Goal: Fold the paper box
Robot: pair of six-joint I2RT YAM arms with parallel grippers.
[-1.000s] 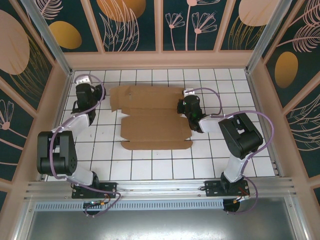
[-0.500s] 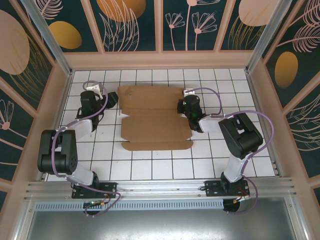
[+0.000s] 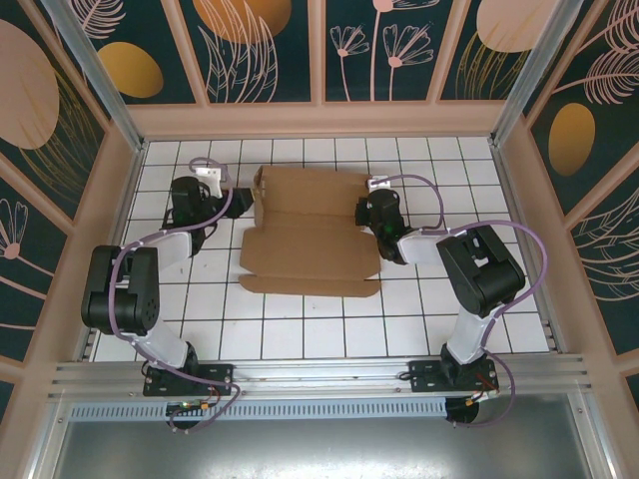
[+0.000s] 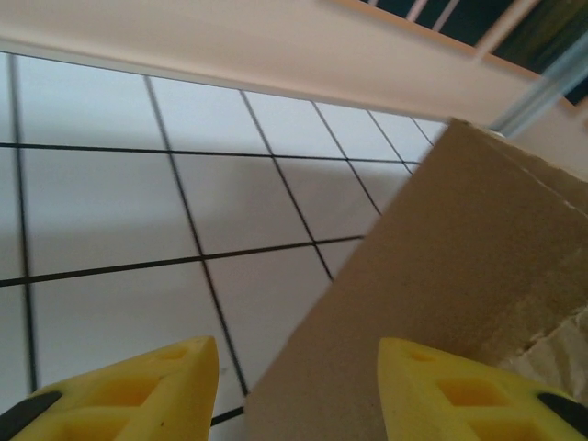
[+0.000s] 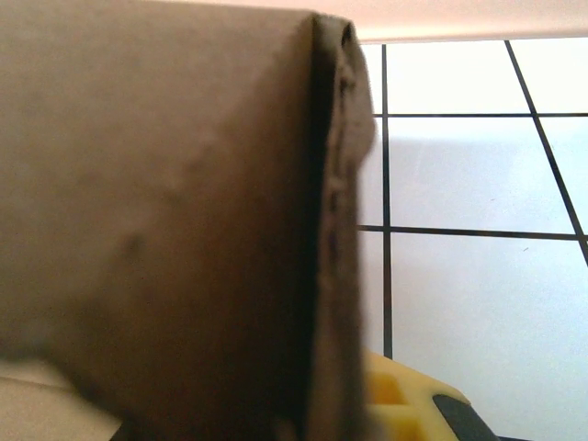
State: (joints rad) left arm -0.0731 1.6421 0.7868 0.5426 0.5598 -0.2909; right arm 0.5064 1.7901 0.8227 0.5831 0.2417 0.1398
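Paper box [image 3: 312,239]: brown sheet lying flat in the middle of the table [image 3: 300,324], with its left and right end flaps raised.
Left arm: elbow bent, forearm reaching inward to the box's left edge.
Left gripper [image 3: 240,197]: jaws partly apart, the raised flap's edge between the yellow fingers [image 4: 138,390].
Right arm: elbow folded, wrist at the box's right edge.
Right gripper [image 3: 366,213]: jaws closed, pinching the upright flap.

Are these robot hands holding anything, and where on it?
The right gripper is shut on the paper box, pinching its right side flap. The left gripper is open beside the left flap, gripping nothing.
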